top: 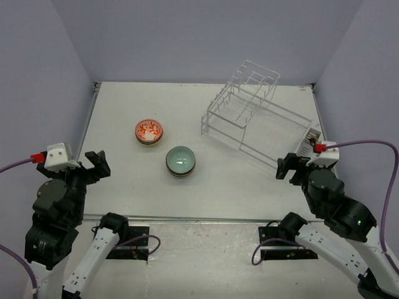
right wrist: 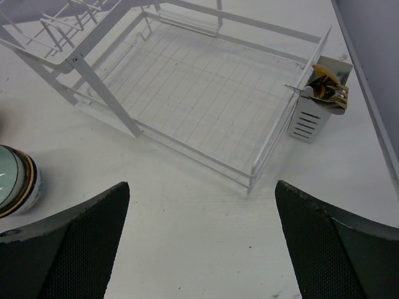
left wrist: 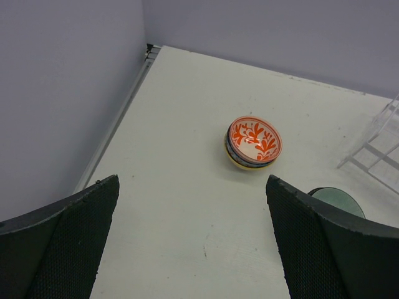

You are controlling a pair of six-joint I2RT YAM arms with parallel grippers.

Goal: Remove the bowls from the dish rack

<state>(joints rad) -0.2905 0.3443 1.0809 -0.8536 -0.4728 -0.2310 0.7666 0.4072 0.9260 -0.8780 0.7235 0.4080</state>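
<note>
Two stacks of bowls stand on the white table. One stack has a red-orange floral bowl point(top: 149, 131) on top, also in the left wrist view point(left wrist: 253, 141). The other has a pale green bowl point(top: 181, 161) on top; its edge shows in the left wrist view point(left wrist: 340, 199) and the right wrist view point(right wrist: 15, 180). The white wire dish rack point(top: 259, 112) stands at the back right and holds no bowls point(right wrist: 193, 93). My left gripper point(top: 96, 166) is open and empty near the front left point(left wrist: 193, 237). My right gripper point(top: 292, 166) is open and empty near the rack's front corner point(right wrist: 202, 237).
A white cutlery holder point(top: 310, 141) with brownish utensils hangs on the rack's right end point(right wrist: 321, 99). Lilac walls close in the table on three sides. A metal rail point(top: 87, 134) runs along the left edge.
</note>
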